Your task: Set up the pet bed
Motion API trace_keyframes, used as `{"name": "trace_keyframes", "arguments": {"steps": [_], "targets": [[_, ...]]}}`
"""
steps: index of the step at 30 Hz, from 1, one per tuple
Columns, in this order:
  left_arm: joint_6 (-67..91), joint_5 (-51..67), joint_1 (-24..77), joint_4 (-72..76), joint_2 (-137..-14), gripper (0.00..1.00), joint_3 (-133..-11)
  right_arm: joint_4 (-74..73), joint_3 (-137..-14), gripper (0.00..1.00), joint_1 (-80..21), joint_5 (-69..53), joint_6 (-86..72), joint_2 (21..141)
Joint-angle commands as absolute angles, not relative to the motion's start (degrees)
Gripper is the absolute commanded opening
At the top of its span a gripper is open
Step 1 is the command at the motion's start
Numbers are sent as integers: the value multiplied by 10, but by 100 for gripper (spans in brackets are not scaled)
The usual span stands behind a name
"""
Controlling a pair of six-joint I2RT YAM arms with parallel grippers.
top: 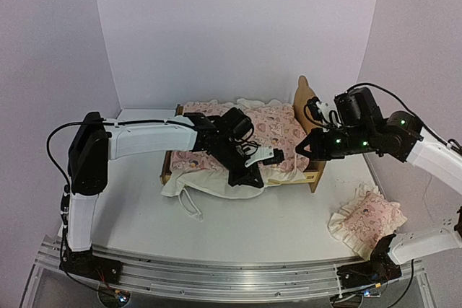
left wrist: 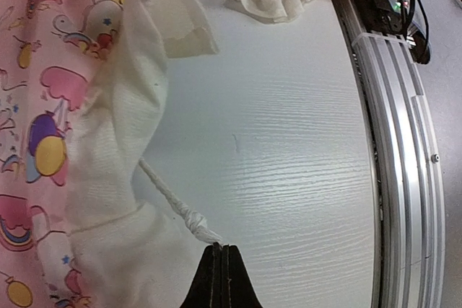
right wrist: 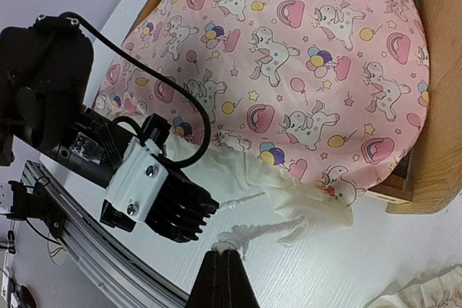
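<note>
1. The left gripper (left wrist: 220,250), fingers pressed fully together, is pinching the knotted end of a white twisted cord (left wrist: 173,207). The right gripper (right wrist: 226,254), equally tight, is nipping the knotted end of another white cord on the cream edge of a pink unicorn-print cover (right wrist: 289,70).
2. The white wood-grain table (top: 274,229) is carrying everything.
3. The light plywood pet bed (top: 303,102) is sitting at the table's far middle, headboard rightward.
4. The cover is draping the bed, spilling over its near rail.
5. A small pink ruffled pillow (top: 367,218) is lying near the right arm's base.
</note>
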State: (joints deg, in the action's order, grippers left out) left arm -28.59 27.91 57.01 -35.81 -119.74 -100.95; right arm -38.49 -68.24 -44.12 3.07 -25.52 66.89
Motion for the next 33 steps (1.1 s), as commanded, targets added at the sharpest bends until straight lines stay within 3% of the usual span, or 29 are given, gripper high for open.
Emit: {"name": "trace_keyframes", "arguments": {"steps": [1, 13, 21, 24, 28, 33], "targets": [[-284, 333, 596, -327, -1174, 0, -969, -396, -672, 0, -439, 1, -268, 670], [-205, 446, 633, -255, -1211, 0, -958, -365, -495, 0, -439, -106, -323, 716], [-161, 422, 619, -231, -1215, 0, -951, -87, -334, 0, -452, -216, -411, 768], [-157, 406, 620, -221, -1221, 0, -954, -77, -354, 11, -469, -258, -395, 814], [-144, 384, 620, -203, -1232, 0, -961, -101, -376, 42, -475, -271, -382, 834], [-134, 380, 619, -193, -1238, 0, -966, -122, -346, 51, -474, -194, -390, 772]]}}
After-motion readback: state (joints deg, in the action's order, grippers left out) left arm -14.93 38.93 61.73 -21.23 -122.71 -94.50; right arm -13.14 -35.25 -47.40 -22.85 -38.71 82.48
